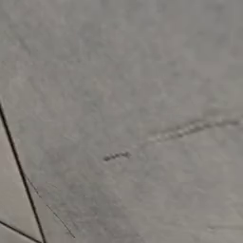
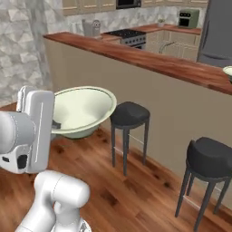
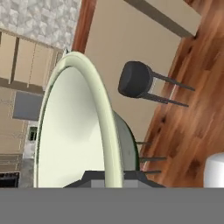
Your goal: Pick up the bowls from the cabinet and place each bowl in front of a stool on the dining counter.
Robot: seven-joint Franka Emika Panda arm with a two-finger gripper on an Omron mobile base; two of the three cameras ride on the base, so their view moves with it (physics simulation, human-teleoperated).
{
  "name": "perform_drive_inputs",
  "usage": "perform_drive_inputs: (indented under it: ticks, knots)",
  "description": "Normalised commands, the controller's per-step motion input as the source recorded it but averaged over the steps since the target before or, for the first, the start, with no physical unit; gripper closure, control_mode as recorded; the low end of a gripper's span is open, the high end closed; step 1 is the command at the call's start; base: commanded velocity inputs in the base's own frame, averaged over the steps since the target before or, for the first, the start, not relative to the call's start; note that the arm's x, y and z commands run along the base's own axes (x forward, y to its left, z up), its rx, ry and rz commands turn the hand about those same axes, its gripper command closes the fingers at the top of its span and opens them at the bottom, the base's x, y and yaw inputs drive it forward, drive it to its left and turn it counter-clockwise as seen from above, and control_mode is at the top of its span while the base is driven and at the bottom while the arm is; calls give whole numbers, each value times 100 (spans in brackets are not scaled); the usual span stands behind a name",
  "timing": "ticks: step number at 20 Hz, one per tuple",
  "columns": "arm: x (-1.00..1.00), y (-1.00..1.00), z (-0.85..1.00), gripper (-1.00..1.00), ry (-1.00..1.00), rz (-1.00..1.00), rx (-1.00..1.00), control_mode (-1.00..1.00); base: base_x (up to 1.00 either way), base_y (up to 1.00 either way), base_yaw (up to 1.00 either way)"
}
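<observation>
The left base view gives us a blurred grey surface (image 1: 133,95) crossed by thin dark lines, too close to tell what it is. The right base view opens the room: a bowl (image 2: 81,111) carried in the air at the end of the arm, a near stool (image 2: 130,114) just right of it, a second stool (image 2: 209,157) further right, and the long reddish-brown table (image 2: 149,61) running above both over a beige half-wall. At the table's far right edge we see a sliver of a second bowl (image 2: 228,71) resting on the wood.

In the hand view the pincer (image 3: 114,175) sits at the bottom with the bowl's rim running straight down between its tips, so we take it as clamped on that rim (the tips themselves are mostly cut off by the frame edge). In the right base view the white hand covers the bowl's left side.

The bowl is wide, shallow and flared, pale cream-green inside, darker green underneath toward the foot, which the hand view shows on its right side. It hangs above the wood floor (image 2: 136,195), lower than the table top and well short of it, and it is tilted in the right base view.
</observation>
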Motion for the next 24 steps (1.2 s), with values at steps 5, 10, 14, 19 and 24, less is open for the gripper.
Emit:
perform_drive_inputs:
  ticks: [5, 10, 14, 19, 24]
  knots:
    - [0, 0, 0, 100, 0, 0, 0, 100, 82, 74, -69]
    - [0, 0, 0, 100, 0, 0, 0, 100, 26, 93, -50]
    - [0, 0, 0, 100, 0, 0, 0, 100, 26, 98, -34]
    - [0, 0, 0, 100, 0, 0, 0, 100, 42, 52, -21]
    - [0, 0, 0, 100, 0, 0, 0, 100, 54, -1, -9]
